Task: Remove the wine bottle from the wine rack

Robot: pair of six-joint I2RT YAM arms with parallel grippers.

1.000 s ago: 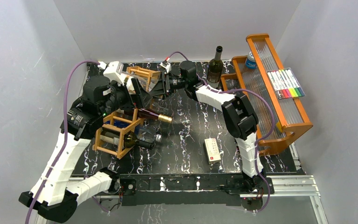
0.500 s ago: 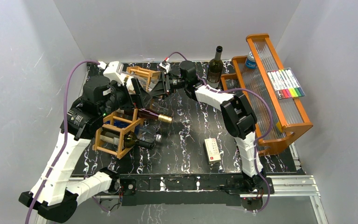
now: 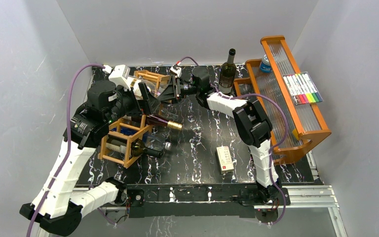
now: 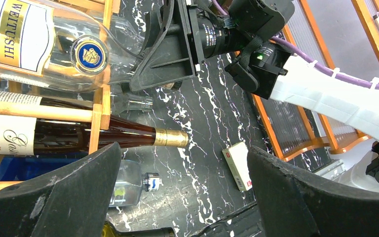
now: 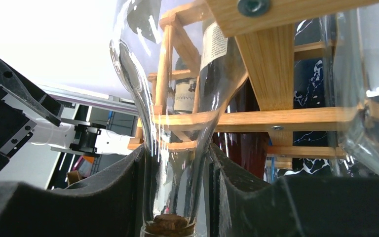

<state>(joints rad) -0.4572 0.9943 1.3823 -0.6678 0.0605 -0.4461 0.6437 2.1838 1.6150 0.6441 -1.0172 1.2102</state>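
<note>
Between the fingers of the right gripper (image 5: 175, 163) sits the thin neck of the clear wine bottle (image 4: 54, 44). The jaws are drawn in close on the glass, one pad against each side, just behind the corked end. The bottle lies on its side. Its long axis runs straight away from this gripper, with the mouth toward the gripper and the wide body and base on the far side. The label reads WEITUSHI, and a blue and gold medallion sits on the shoulder.

Just beyond the gripper's fingertips stands the wine rack (image 5: 269, 74), and the body of the clear bottle rests among its wooden bars. In the neighbouring cell, one bar away, lies a dark bottle (image 4: 103, 138). It is on its side too, and its gold-foiled neck sticks out of the rack on the same side as the clear bottle's neck.

The left gripper (image 4: 182, 163) hovers over that dark bottle with its jaws spread as wide as they go. It holds nothing and touches nothing.

Near it lie a small clear bottle (image 4: 128, 185) with a blue cap, in the rack, and, on the bench further from the rack, a white box (image 4: 239, 165). Behind the right gripper's wrist an upright dark bottle (image 3: 227, 71) stands next to the orange-brown tiered tray (image 3: 306, 126).
</note>
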